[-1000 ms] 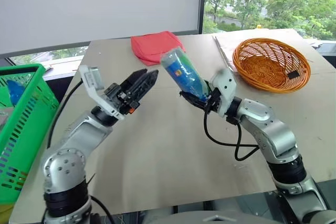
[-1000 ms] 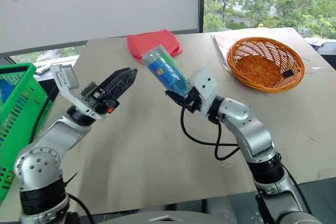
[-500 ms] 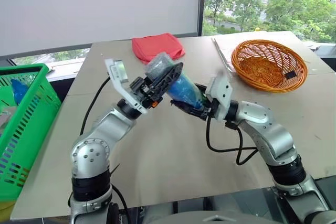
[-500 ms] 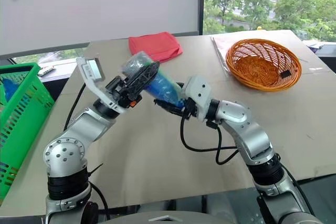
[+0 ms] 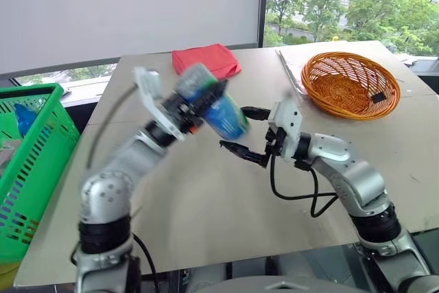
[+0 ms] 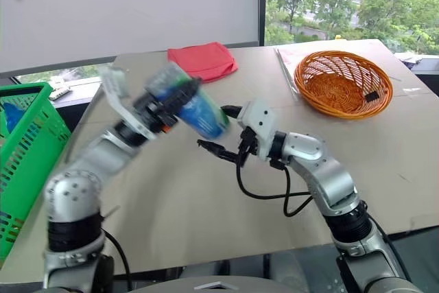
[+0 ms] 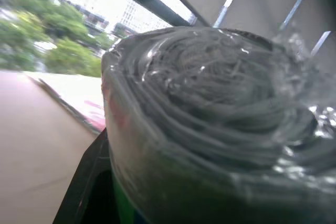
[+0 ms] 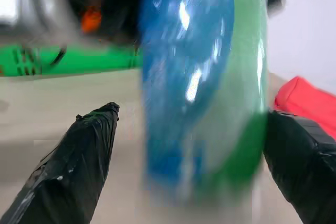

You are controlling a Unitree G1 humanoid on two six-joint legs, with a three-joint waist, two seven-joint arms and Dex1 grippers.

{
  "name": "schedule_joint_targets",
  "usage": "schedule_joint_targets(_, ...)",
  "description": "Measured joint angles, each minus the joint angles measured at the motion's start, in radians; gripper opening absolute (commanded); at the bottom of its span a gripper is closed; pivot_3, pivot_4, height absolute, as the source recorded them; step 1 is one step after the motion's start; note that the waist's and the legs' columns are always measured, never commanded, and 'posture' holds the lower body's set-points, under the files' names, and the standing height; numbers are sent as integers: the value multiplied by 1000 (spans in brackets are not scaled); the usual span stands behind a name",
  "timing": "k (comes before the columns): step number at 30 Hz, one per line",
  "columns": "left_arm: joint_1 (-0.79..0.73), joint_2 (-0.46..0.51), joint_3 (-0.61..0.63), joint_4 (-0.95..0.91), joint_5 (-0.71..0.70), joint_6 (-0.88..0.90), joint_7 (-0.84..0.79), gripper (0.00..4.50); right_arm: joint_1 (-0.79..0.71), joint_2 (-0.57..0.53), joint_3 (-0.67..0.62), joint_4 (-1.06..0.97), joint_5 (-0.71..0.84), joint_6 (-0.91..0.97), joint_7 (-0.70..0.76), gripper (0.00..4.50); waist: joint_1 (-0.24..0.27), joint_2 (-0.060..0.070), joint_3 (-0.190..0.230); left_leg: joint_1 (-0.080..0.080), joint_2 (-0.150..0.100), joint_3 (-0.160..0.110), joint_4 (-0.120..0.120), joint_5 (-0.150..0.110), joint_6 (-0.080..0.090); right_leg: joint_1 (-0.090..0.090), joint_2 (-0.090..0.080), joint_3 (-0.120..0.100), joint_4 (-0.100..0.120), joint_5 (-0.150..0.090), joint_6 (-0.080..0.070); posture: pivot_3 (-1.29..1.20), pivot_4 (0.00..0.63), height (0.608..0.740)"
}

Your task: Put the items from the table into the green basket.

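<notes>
The left gripper (image 5: pixel 199 101) is clamped on a plastic-wrapped roll, blue and green with a grey end, and holds it in the air above the middle of the table (image 5: pixel 206 197), tilted, with its base toward the right gripper (image 5: pixel 248 134). The right gripper's two black fingers stand wide apart and grip nothing; in the right wrist view the roll (image 8: pixel 205 77) shows between the fingers (image 8: pixel 84 171) but clear of both. The green basket (image 5: pixel 31 162) stands off the table's left edge, well apart from the roll, with something blue inside that cannot be made out. A folded red cloth (image 5: pixel 206 61) lies near the table's far edge, and a round orange wicker basket (image 5: pixel 351 86) sits toward the far right corner, with a small dark object in it.
</notes>
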Motion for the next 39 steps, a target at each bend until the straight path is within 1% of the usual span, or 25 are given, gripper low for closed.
schedule_joint_targets(2, -67, 122, 50, 41, 99, -19, 36, 2048, -24, -9, -50, 0, 74, 46, 21, 4500, -3, 0, 0, 1, 0, 1, -1, 0, 1, 0, 0, 1, 0, 0, 0, 9, 0, 740)
schedule_joint_targets(3, -84, 216, 52, 59, 200, -33, 44, 2048, -54, -26, -78, -3, 138, 88, 46, 4500, -4, 0, 0, 1, 0, 2, -1, 0, 1, 0, 1, 2, 0, 0, 0, 13, 0, 740)
schedule_joint_targets(4, -85, 276, 50, 73, 266, -39, 46, 2048, -71, -42, -98, -7, 184, 114, 66, 4500, -4, 1, 0, 2, 0, 2, -2, 0, 1, 0, 1, 2, 0, 0, 0, 13, 0, 740)
schedule_joint_targets(5, -73, 378, 39, 104, 379, -46, 46, 2048, -93, -58, -137, -19, 261, 149, 102, 4500, -2, 1, 0, 1, 0, 1, -2, -1, 1, 0, 1, 1, -1, 0, 0, 21, 0, 740)
schedule_joint_targets(6, -57, 433, 43, 140, 472, -53, 53, 2048, -108, -70, -165, -27, 322, 175, 126, 4500, 1, 1, 0, 1, -1, 1, -3, -1, 1, 0, 0, 1, -1, 0, 0, 21, 0, 740)
schedule_joint_targets(9, 0, 553, 40, 207, 634, -58, 62, 2048, -154, -86, -192, -25, 430, 238, 157, 4500, 1, 0, 1, -1, 0, 1, -4, -1, 1, -2, -1, 1, -1, 0, -1, 40, 0, 740)
schedule_joint_targets(10, 51, 629, 46, 246, 733, -67, 67, 2048, -181, -84, -213, -22, 488, 259, 166, 4500, -2, -1, 1, -1, 0, 2, -5, -1, 1, -3, -1, 2, -1, 0, -1, 46, 0, 740)
schedule_joint_targets(12, 120, 704, 76, 296, 849, -84, 68, 2048, -203, -85, -242, -18, 543, 278, 168, 4500, -1, -1, 1, -1, 0, 2, -6, -1, 1, -4, -1, 2, -2, 0, -1, 52, 0, 740)
schedule_joint_targets(13, 174, 738, 128, 334, 923, -103, 65, 2048, -215, -84, -254, -15, 569, 286, 165, 4500, 2, -1, 1, -1, 0, 2, -7, -1, 1, -5, -2, 2, -2, 0, -1, 53, 0, 740)
schedule_joint_targets(15, 249, 752, 228, 385, 1021, -136, 53, 2048, -229, -79, -258, -5, 589, 288, 161, 4500, 9, -1, 1, -1, 0, 2, -9, -1, 2, -6, -3, 1, -2, 0, -1, 54, 0, 740)
schedule_joint_targets(18, 346, 720, 317, 452, 1086, -196, 8, 2048, -232, -78, -256, 14, 589, 286, 160, 4500, 28, 0, 1, 0, 0, 3, -10, -1, 2, -6, -5, 1, -1, 0, -1, 56, 0, 740)
schedule_joint_targets(20, 387, 678, 321, 502, 1106, -242, -24, 2048, -232, -78, -246, 20, 579, 278, 157, 4500, 45, -1, 0, -1, 0, 2, -10, -1, 1, -6, -6, -1, -1, 1, -2, 48, 0, 740)
schedule_joint_targets(22, 418, 653, 312, 546, 1123, -277, -41, 3050, -232, -77, -239, 21, 562, 270, 157, 4500, 55, -4, -2, -1, 1, 2, -9, -1, 1, -6, -6, -2, -1, 1, -4, 42, 0, 740)
schedule_joint_targets(23, 425, 642, 309, 568, 1133, -293, -43, 3397, -232, -77, -236, 21, 554, 265, 157, 4500, 56, -6, -2, -1, 1, 1, -9, -1, 1, -6, -6, -2, -1, 1, -4, 39, 0, 740)
schedule_joint_targets(24, 426, 626, 310, 597, 1145, -318, -46, 3931, -231, -80, -230, 21, 541, 256, 160, 4500, 57, -7, -3, -2, 1, 1, -10, -1, 1, -6, -7, -2, -1, 2, -4, 39, 0, 740)
schedule_joint_targets(25, 426, 625, 310, 599, 1145, -319, -46, 4020, -231, -80, -229, 21, 541, 256, 160, 4500, 56, -8, -4, -2, 1, 1, -10, -1, 1, -6, -7, -3, -1, 2, -4, 39, 0, 740)
schedule_joint_targets(26, 426, 618, 309, 621, 1154, -341, -49, 4274, -227, -81, -225, 21, 527, 247, 162, 4500, 55, -11, -5, -2, 0, 1, -10, -1, 1, -6, -8, -3, -2, 2, -4, 38, 0, 740)
schedule_joint_targets(30, 373, 575, 307, 650, 1147, -426, -66, 4274, -213, -86, -221, 19, 511, 238, 162, 4500, 54, -15, -8, -2, -1, 2, -10, -1, 1, -6, -10, -3, -2, 2, -4, 32, 0, 740)
schedule_joint_targets(32, 310, 498, 312, 618, 1065, -442, -113, 4274, -198, -95, -219, 14, 502, 230, 164, 4500, 57, -14, -12, -3, -1, 2, -9, -1, 1, -6, -11, -4, -2, 2, -4, 31, 0, 740)
schedule_joint_targets(34, 295, 402, 290, 509, 948, -434, -192, 4274, -173, -106, -215, 15, 474, 213, 166, 4500, 56, -15, -13, -4, -1, 4, -9, -1, 1, -6, -13, -5, -1, 2, -4, 26, 0, 740)
schedule_joint_targets(35, 319, 337, 267, 409, 883, -406, -232, 4274, -138, -112, -214, 25, 449, 192, 164, 4500, 52, -16, -15, -4, -1, 4, -9, -1, 1, -6, -13, -4, -2, 2, -4, 26, 0, 740)
schedule_joint_targets(36, 333, 320, 251, 377, 865, -400, -245, 4274, -123, -115, -214, 31, 440, 189, 163, 4500, 51, -16, -16, -3, -1, 5, -9, -1, 1, -6, -13, -4, -2, 2, -4, 22, 0, 740)
schedule_joint_targets(37, 363, 282, 220, 311, 830, -372, -265, 4274, -88, -127, -206, 54, 403, 160, 165, 4500, 48, -17, -16, -4, 0, 5, -9, -1, 1, -6, -13, -3, -3, 2, -4, 22, 0, 740)
schedule_joint_targets(38, 409, 211, 182, 216, 784, -335, -273, 4274, -26, -163, -190, 93, 328, 94, 178, 4500, 47, -16, -17, -3, -1, 8, -10, -2, 2, -6, -13, -2, -3, 2, -3, 22, 0, 740)
schedule_joint_targets(39, 441, 162, 149, 166, 757, -309, -273, 4274, 15, -186, -180, 138, 274, 57, 186, 4500, 47, -16, -18, -2, 0, 12, -10, -2, 4, -6, -14, -1, -3, 2, -3, 16, 0, 740)
